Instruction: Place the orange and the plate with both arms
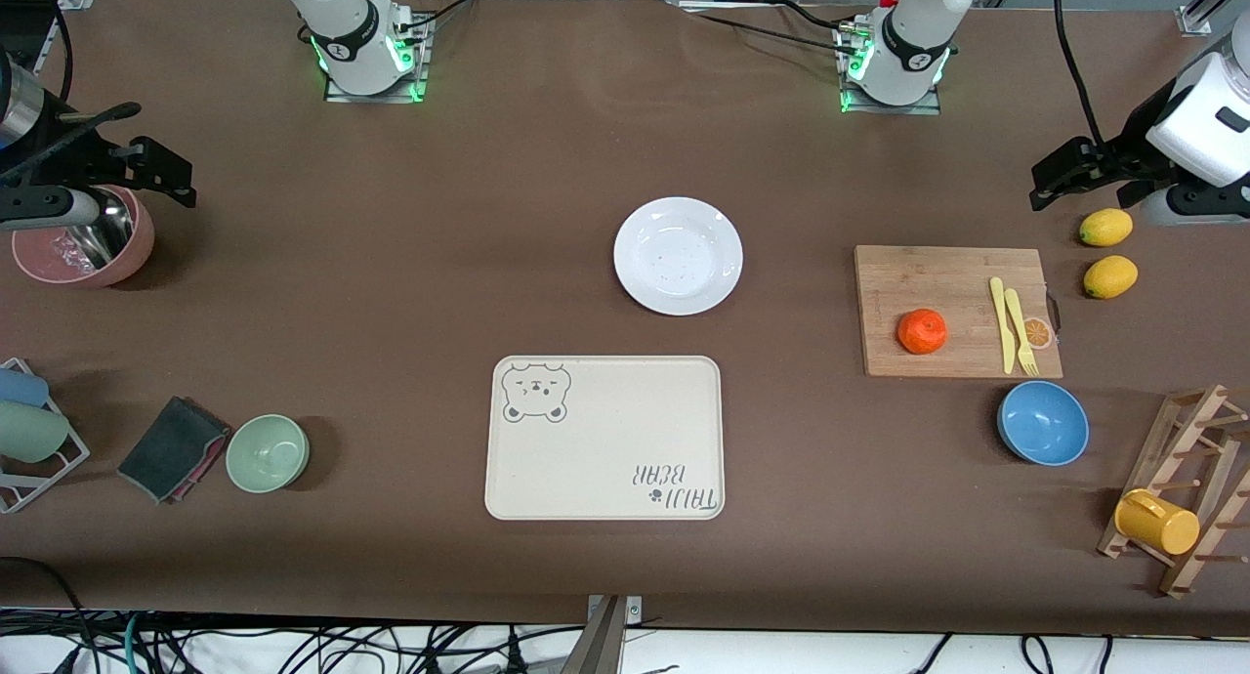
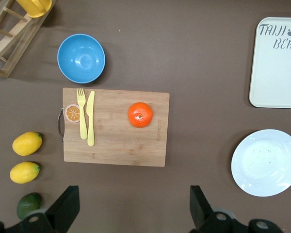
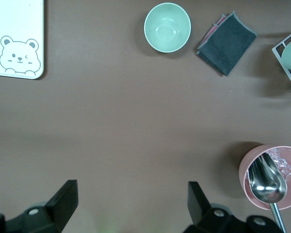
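The orange (image 1: 922,331) (image 2: 140,115) rests on a wooden cutting board (image 1: 937,283) (image 2: 116,141) toward the left arm's end of the table. The white plate (image 1: 678,256) (image 2: 268,162) lies empty at mid-table, farther from the front camera than the cream bear tray (image 1: 605,440). My left gripper (image 1: 1084,181) (image 2: 134,208) hangs open and empty over bare table beside the lemons, apart from the board. My right gripper (image 1: 137,156) (image 3: 133,206) is open and empty too, up by the pink bowl (image 1: 88,249) at the right arm's end.
A yellow fork and knife (image 1: 1011,322) lie on the board. Two lemons (image 1: 1105,228) and a blue bowl (image 1: 1043,423) sit near it, with a wooden rack holding a yellow mug (image 1: 1157,523). A green bowl (image 1: 268,452) and dark cloth (image 1: 174,448) lie toward the right arm's end.
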